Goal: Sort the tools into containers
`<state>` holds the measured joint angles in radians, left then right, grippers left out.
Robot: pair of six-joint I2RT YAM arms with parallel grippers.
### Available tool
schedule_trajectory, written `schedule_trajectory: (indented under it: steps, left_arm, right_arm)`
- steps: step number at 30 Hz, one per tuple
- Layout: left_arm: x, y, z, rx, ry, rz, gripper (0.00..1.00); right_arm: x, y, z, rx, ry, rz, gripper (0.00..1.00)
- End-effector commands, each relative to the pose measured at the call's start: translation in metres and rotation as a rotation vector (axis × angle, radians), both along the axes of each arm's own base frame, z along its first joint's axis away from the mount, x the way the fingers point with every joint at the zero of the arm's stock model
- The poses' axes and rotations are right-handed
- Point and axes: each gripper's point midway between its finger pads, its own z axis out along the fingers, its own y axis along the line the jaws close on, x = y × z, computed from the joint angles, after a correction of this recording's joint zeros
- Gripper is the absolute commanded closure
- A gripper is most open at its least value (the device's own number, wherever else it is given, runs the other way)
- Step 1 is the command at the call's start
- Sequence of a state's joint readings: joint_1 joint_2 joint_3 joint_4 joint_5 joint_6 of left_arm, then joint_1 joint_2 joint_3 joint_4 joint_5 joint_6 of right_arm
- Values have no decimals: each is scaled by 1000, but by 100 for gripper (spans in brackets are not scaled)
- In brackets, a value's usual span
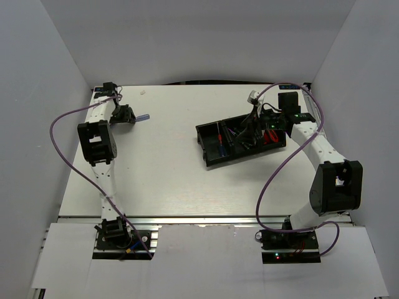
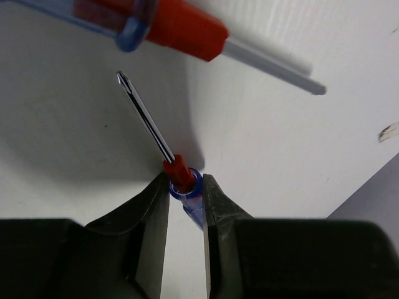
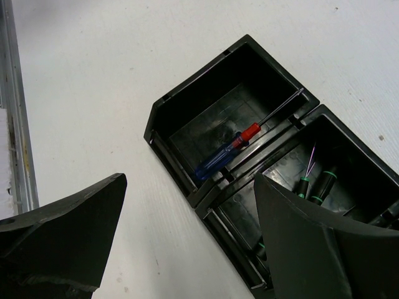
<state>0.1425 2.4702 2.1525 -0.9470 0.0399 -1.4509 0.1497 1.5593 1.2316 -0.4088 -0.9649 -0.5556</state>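
Contact is at the far left of the surface: the left tool (image 2: 185, 187) is pinched nearly shut on the blue handle of a screwdriver (image 2: 179, 173), whose red collar and steel shaft run straight out ahead of the fingers, with a second screwdriver (image 2: 181, 25) lying loose just beyond its tip. The tray (image 1: 209, 154) sits well apart to the right, and its end compartment nearest the left arm already holds a matching blue-and-red screwdriver (image 3: 225, 154), so the carry likely sweeps rightward. The right tool (image 3: 190, 187) hangs over the tray, spread wide and empty.
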Motion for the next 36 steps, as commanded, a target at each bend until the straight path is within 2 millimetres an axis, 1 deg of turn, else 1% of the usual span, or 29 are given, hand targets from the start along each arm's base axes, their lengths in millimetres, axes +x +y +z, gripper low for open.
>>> schedule_trajectory:
  steps: [1, 2, 3, 4, 5, 6, 7, 8, 9, 11, 12, 14, 15, 16, 17, 18, 19, 20, 21, 22, 23, 24, 26, 27, 31, 32, 34, 35, 36]
  left_arm:
    - [-33, -6, -13, 2, 97, -44, 75]
    - [-33, -6, 1, 10, 69, -49, 77]
    - [-43, -10, -3, 6, 86, -56, 79]
    - [-40, -11, 4, 19, 51, -73, 83]
    - [-41, -13, 24, 31, 9, -82, 85]
    - [-44, -18, 30, 33, -5, -94, 87]
    - [-54, -22, 27, 27, 7, -108, 91]
    - [-56, -26, 34, 27, -13, -120, 93]
    - [-58, -34, 50, 34, -46, -143, 97]
    - [-70, -46, 55, 30, -53, -186, 100]
    - [-72, -57, 72, 42, -93, -232, 100]
    - [-78, -73, 82, 63, -135, -314, 100]
    - [-80, -96, 91, 73, -174, -392, 100]
    - [-77, -104, 113, 116, -259, -467, 100]
    - [-84, -111, 115, 165, -279, -554, 100]
    - [-88, -129, 123, 194, -321, -628, 100]
    - [-90, -138, 146, 242, -408, -693, 100]
    - [-94, -147, 154, 267, -458, -762, 100]
    - [-111, -168, 144, 229, -482, -858, 100]
    - [-111, -180, 170, 230, -609, -885, 100]
    - [-119, -192, 174, 209, -657, -932, 100]
    - [-136, -208, 164, 163, -665, -987, 100]
    - [-144, -224, 181, 164, -757, -1025, 100]
    - [-154, -237, 175, 151, -759, -1058, 100]
    - [-163, -275, 181, 159, -830, -1137, 100]
    - [-167, -292, 171, 162, -817, -1188, 100]
    - [-160, -307, 175, 206, -839, -1229, 100]
    - [-161, -317, 173, 223, -844, -1270, 100]
    - [-158, -323, 156, 236, -808, -1310, 100]
  right_arm:
    - [-1, 0, 7, 24, -17, 11, 11]
    - [-1, 0, 7, 24, -18, 11, 11]
    - [-1, 1, 7, 23, -20, 13, 11]
    - [-1, 0, 8, 23, -25, 11, 11]
    - [-1, 0, 9, 23, -25, 11, 11]
    - [-1, 0, 10, 23, -29, 11, 11]
    - [0, 0, 11, 22, -35, 11, 11]
    - [1, 0, 11, 20, -38, 11, 11]
    - [2, 0, 13, 19, -48, 12, 10]
    - [2, 0, 15, 15, -54, 13, 11]
    - [4, -1, 18, 12, -69, 15, 11]
    - [4, -1, 20, 9, -71, 16, 11]
    - [4, -1, 22, 6, -78, 17, 11]
    - [5, -2, 25, 3, -89, 17, 11]
    - [4, -1, 26, 1, -89, 19, 11]
    - [5, -2, 29, 0, -96, 17, 11]
    - [5, -3, 29, -5, -100, 14, 11]
    - [5, -3, 31, -6, -106, 13, 11]
    - [4, -3, 33, -7, -109, 11, 11]
    - [4, -4, 34, -11, -115, 9, 11]
    - [4, -4, 35, -12, -117, 8, 11]
    - [3, -4, 36, -15, -120, 7, 11]
    - [2, -6, 37, -20, -122, 1, 11]
    - [1, -6, 37, -22, -118, -1, 11]
    - [-1, -8, 35, -32, -113, -3, 11]
    - [-2, -8, 34, -35, -113, -2, 11]
    - [-3, -8, 34, -39, -112, 0, 11]
    - [-4, -9, 33, -40, -111, 0, 11]
    - [-4, -9, 33, -42, -113, 1, 11]
